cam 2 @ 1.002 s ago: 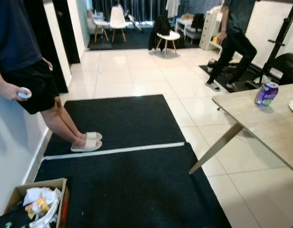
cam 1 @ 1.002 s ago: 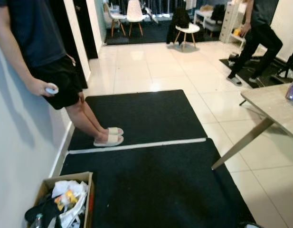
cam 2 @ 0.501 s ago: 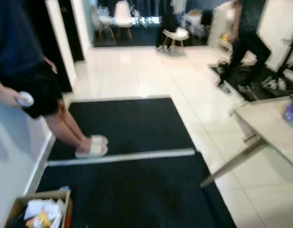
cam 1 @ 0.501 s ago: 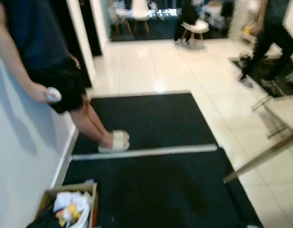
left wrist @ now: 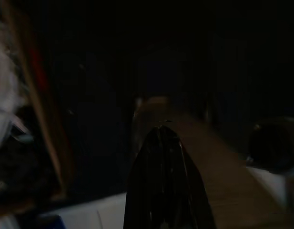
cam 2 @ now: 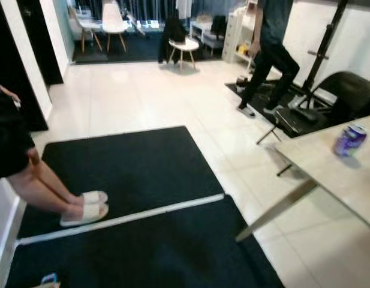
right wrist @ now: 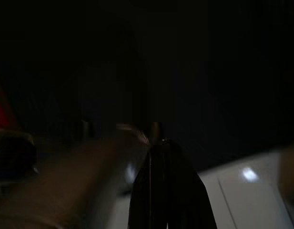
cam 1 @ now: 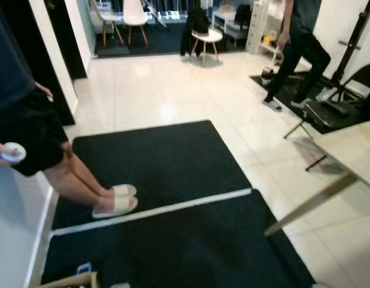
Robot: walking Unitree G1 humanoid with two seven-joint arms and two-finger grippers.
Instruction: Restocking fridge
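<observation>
1. Jaws first: my left jaws (left wrist: pixel 161 176) show in the left wrist view as one dark wedge with the two black fingers pressed together and nothing between them; my right jaws (right wrist: pixel 163 183) look the same in the right wrist view, closed and empty. Both wrist views are very dark.
2. Before me lies a black floor mat (cam 1: pixel 155 162) crossed by a white strip (cam 1: pixel 155 210), on pale glossy floor tiles (cam 1: pixel 173 90).
3. At the left of the frame a person in black shorts (cam 1: pixel 23 129) stands on the mat in white slippers (cam 1: pixel 116 201), holding a small white round object (cam 1: pixel 11 152) in one hand.
4. At the right, a pale grey bench (cam 2: pixel 340 174) on slanted legs carries a purple drink can (cam 2: pixel 349 140), the only stock item I can see, near its far edge.
5. In the upper right a second person in dark clothes (cam 2: pixel 265 54) is stepping beside a black folding chair (cam 2: pixel 343 90).
6. White chairs (cam 1: pixel 134 18) stand in the far room at the top of the frame.
7. A cardboard box corner (cam 1: pixel 71 281) shows at the lower left edge.
</observation>
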